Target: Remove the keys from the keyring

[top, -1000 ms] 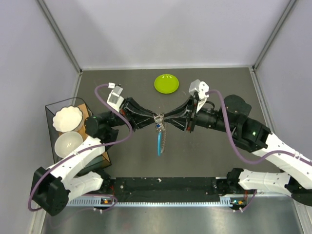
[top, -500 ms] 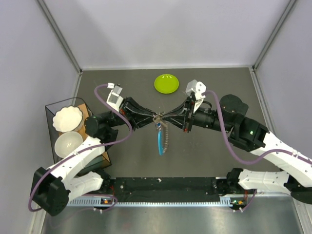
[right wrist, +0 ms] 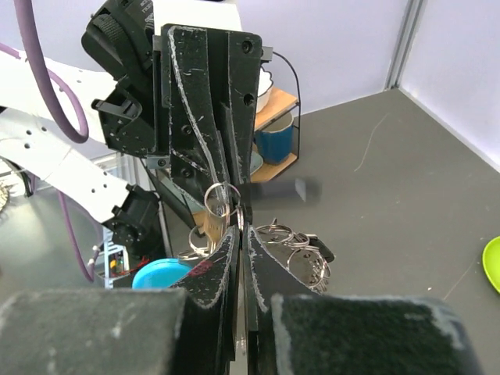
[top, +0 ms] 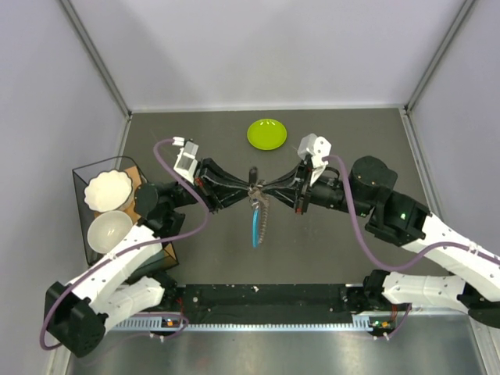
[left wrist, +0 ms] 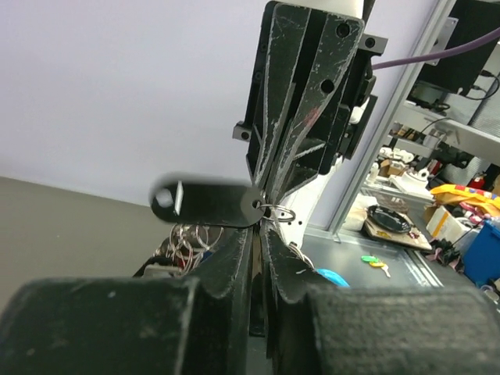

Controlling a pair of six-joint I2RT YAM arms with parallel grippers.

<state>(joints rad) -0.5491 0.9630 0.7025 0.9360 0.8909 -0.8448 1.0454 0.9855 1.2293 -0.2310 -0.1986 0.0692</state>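
Wire rack point(top: 78, 176) at the left tabletop point(top: 328, 250) edge holds two white bowls point(top: 107, 190). Left tool point(top: 246, 190): fingers nearly together with a slim gap, and I cannot tell if it grips. Keyring point(top: 256, 199) hangs mid-air between the facing tool tips, its blue crescent point(top: 254, 230) dangling below. Right tool point(top: 268, 190): clamped on a keyring loop. Each tool blocks the other's wrist view. Green plate point(top: 266, 133) lies well behind.
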